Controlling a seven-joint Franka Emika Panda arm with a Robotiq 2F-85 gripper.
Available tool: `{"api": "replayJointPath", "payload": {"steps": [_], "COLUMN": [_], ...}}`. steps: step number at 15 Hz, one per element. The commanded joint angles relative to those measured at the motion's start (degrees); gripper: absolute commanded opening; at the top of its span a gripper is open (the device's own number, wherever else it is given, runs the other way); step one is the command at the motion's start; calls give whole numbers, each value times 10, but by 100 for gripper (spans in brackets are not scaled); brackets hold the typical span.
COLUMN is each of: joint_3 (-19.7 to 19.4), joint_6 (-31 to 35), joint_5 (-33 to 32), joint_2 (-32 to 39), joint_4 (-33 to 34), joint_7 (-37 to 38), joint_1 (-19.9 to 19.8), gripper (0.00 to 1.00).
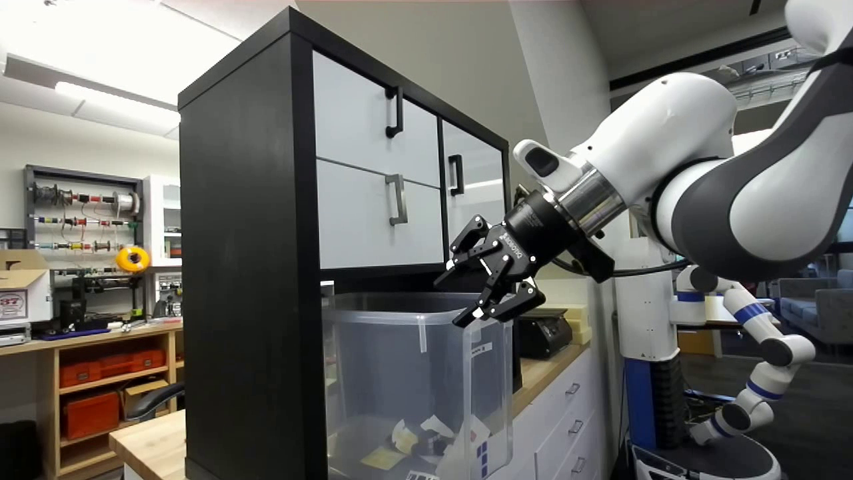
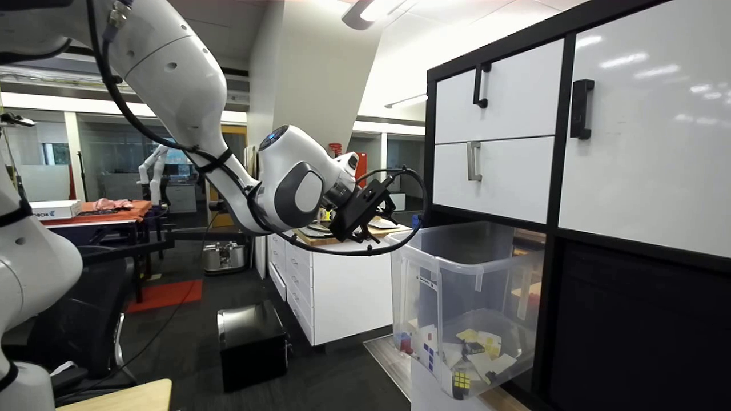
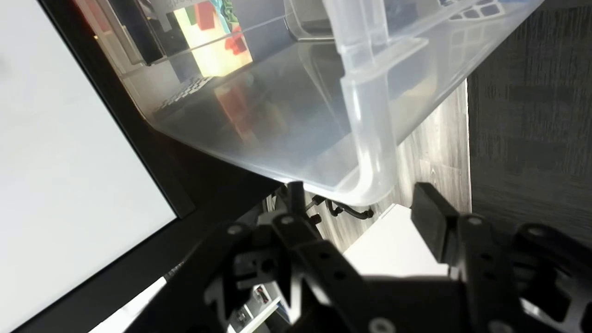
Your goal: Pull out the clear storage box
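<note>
Clear storage box [image 2: 474,308], one, jutting part-way out of the lower part of the black cabinet [image 1: 243,253], withdrawal judged partly done, remainder outstanding; hand [image 1: 450,303] in front of the cabinet, spread wide, grasping nothing.

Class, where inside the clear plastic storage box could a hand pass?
Free: inside the clear plastic storage box, between its rim and the white flat pieces on its floor. Crowded: that floor, with a yellow-gridded cube too, and the rim corner near the black jaws.
</note>
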Motion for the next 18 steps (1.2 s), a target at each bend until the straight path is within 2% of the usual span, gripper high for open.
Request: {"api": "replayJointPath", "payload": {"steps": [1,3,6,7,8,11,14,17,18], "joint_3": [-3,-8,-27,-63,-47,-70,-83,-96,-146], "joint_6": [-25,-60,-145,-170,-196,-267,-338,-417,-443], "joint_5": [5,5,23,10,76,199,268,252,216], "joint_2": [-27,-22,2,8,9,-10,-32,-37,-34], "joint_4": [-4,10,46,58,67,97,133,170,183], "joint_7": [38,70,118,148,113,70,46,85,124], "joint_1": [16,30,78,118,119,156,148,121,157], "gripper": [94,100,100,100,100,100,100,100,100]}}
